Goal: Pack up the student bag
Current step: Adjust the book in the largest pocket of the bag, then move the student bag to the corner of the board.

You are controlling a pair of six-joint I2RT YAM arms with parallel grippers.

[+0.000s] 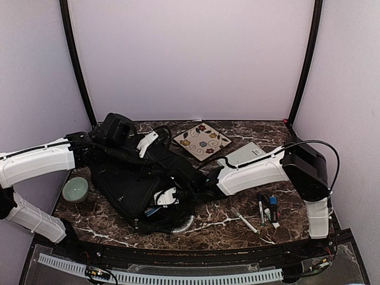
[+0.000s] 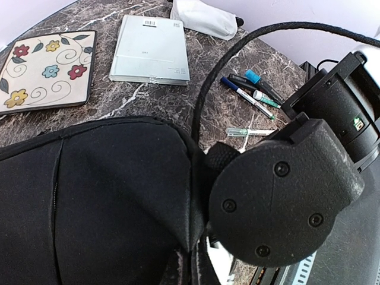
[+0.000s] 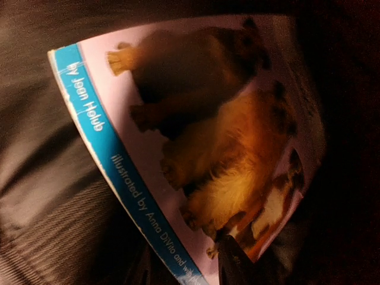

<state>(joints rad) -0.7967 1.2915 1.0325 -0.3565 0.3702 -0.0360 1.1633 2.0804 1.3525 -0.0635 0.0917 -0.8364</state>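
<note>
The student bag (image 1: 130, 184) lies at the table's centre-left, a big black backpack, and its fabric (image 2: 107, 196) fills the lower left wrist view. My left gripper (image 1: 145, 145) is at the bag's far top edge, shut on a pinched fold of the fabric (image 2: 199, 255), which hides its fingers. My right gripper (image 1: 160, 199) reaches into the bag's opening from the right. Inside, a picture book (image 3: 196, 136) with puppies and a blue band lies on the dark lining. The right gripper (image 3: 187, 270) has its fingers apart at the book's lower corner, one dark fingertip (image 3: 233, 264) over the cover.
A green bowl (image 1: 75, 190) sits left of the bag. A flowered tile (image 1: 202, 141) (image 2: 44, 70) and a grey notebook (image 1: 249, 154) (image 2: 151, 50) lie behind the right arm. Pens (image 1: 267, 211) (image 2: 252, 89) lie at the front right. A round black arm housing (image 2: 279, 202) sits close to the left wrist camera.
</note>
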